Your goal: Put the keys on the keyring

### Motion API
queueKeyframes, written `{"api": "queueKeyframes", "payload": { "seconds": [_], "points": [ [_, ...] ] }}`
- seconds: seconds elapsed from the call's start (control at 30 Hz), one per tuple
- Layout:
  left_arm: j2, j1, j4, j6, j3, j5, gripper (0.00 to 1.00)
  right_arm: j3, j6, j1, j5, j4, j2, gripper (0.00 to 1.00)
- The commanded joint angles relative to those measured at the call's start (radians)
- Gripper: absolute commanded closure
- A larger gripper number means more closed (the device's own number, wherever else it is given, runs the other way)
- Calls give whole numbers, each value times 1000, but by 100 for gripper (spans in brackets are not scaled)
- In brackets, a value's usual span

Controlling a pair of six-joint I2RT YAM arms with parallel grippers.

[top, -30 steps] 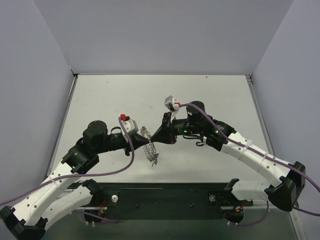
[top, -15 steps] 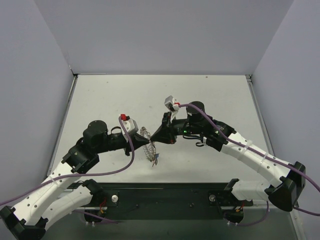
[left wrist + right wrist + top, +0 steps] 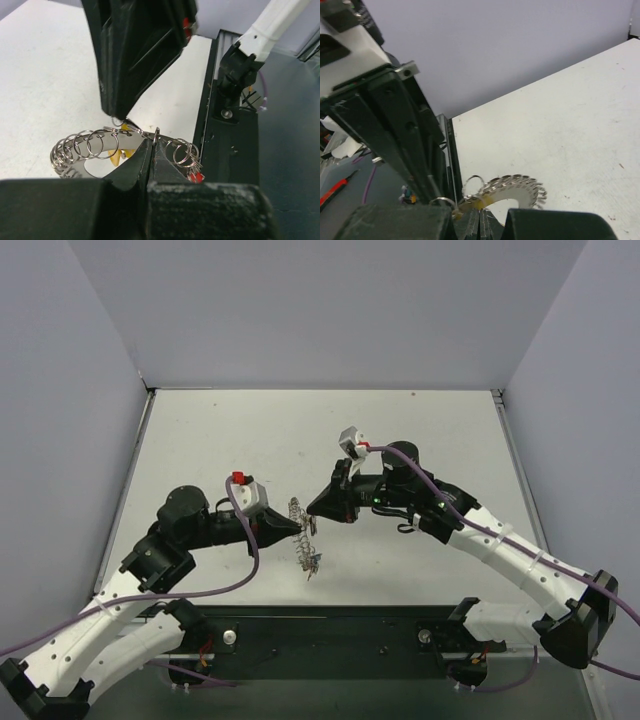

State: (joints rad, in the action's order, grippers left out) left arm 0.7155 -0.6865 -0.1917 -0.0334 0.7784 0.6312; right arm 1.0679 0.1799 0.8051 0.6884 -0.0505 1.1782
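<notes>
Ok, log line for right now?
left gripper: shut on keyring | right gripper: shut, tip at yellow key | keyring: between both grippers

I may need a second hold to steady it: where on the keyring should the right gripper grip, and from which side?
Probably the loop-free rim gap beside the left gripper's pinch, approached from the right arm's side, jaws across the rim. The left gripper holds the keyring upright; elsewhere small loops crowd its rim. The right gripper, shut on a yellow key, is close.
</notes>
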Motion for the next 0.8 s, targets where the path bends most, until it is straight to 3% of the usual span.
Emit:
{"api": "queueKeyframes", "payload": {
  "seconds": [0.0,0.13,0.27,0.5,0.77],
  "points": [
    [-40,-5,178,-62,10,81,100,-17,-19,-11,-32,-48,1,100],
    [-48,-5,236,-108,-11,20,100,-31,-10,-11,-20,-58,-2,100],
    [-28,-7,161,-134,-21,-103,100,-46,-10,-15,-32,-58,-29,100],
    [-36,-42,210,-237,-172,-318,100,-108,-3,-58,-29,-40,-92,100],
    [-13,-53,233,-260,-303,-374,100,-226,52,-78,25,-110,-126,100]
  ]
}}
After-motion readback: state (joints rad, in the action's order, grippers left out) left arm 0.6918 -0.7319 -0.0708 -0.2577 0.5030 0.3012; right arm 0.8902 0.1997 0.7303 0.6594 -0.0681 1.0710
